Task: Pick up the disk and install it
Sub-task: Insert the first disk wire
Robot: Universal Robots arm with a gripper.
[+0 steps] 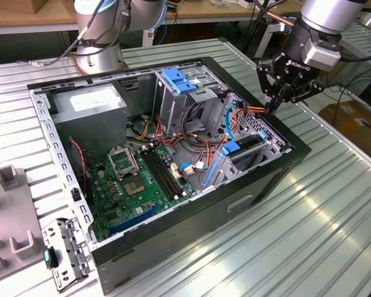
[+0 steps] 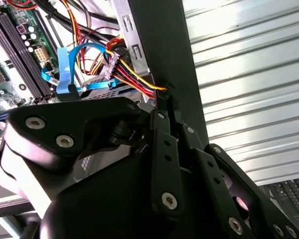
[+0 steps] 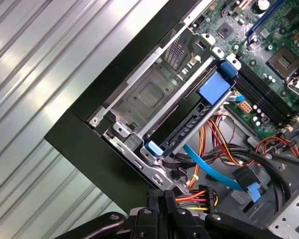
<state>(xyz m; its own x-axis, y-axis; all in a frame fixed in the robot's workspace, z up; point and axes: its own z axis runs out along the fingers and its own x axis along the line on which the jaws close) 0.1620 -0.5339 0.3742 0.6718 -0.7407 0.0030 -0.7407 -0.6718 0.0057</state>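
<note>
The claw (image 1: 273, 104) hangs at the rim of the open computer case (image 1: 235, 199), over the corner where the drive bay sits. Its two black fingers (image 2: 163, 134) are nearly closed, with something between them.

The disk (image 3: 182, 122) is not in the claw. It lies below the fingertips and just inward of them, sitting in the grey metal cage (image 3: 149, 94) as a narrow dark slab with its blue carrier frame showing at both ends (the broader blue tab is the end farther from the claw). I cannot tell whether it is pushed fully home.

The fingertips hold the end of a bundle of red, yellow and orange wires (image 3: 192, 200). A flat blue cable (image 3: 212, 172) passes near the claw, between it and the green motherboard (image 1: 136, 185), which lies beyond the disk. Well apart from the claw stand a taller cage with a blue latch (image 1: 176, 80) and a grey box with a white sticker (image 1: 89, 102). The ribbed metal table (image 1: 321, 235) stretches away on the claw's outer side
</note>
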